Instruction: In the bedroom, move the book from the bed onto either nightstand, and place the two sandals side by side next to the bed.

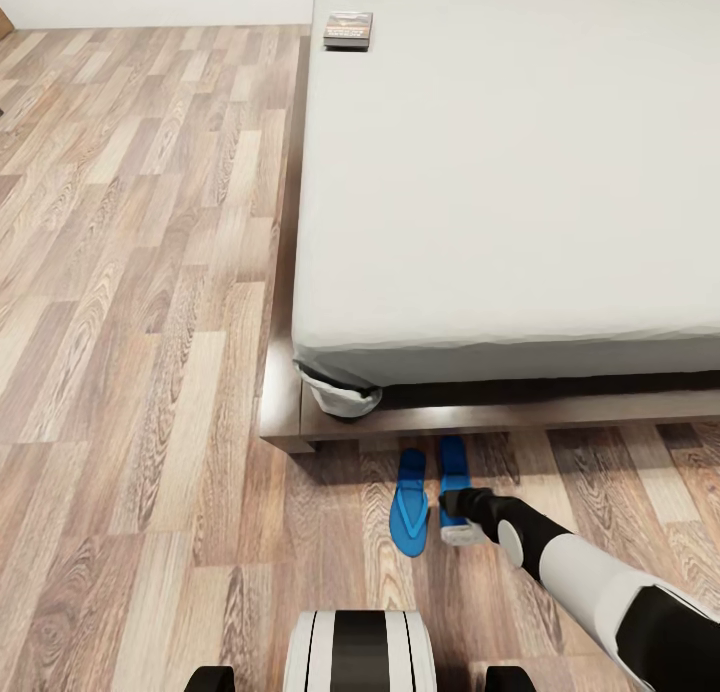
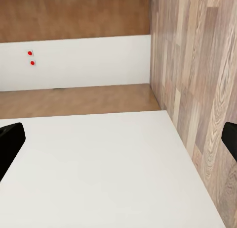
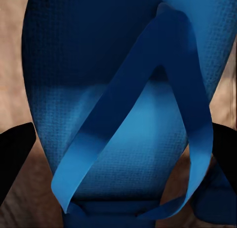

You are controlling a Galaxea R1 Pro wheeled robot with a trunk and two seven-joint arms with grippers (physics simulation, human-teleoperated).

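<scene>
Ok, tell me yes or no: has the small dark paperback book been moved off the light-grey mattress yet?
No, the small dark paperback book lies on the light-grey mattress, near its far corner.

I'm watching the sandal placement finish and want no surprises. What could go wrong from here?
The right gripper sits over the right sandal, close beside the left sandal; pulling away carelessly could nudge either and spoil the pairing. The book lies at the bed's far corner, so reaching it may need repositioning.
</scene>
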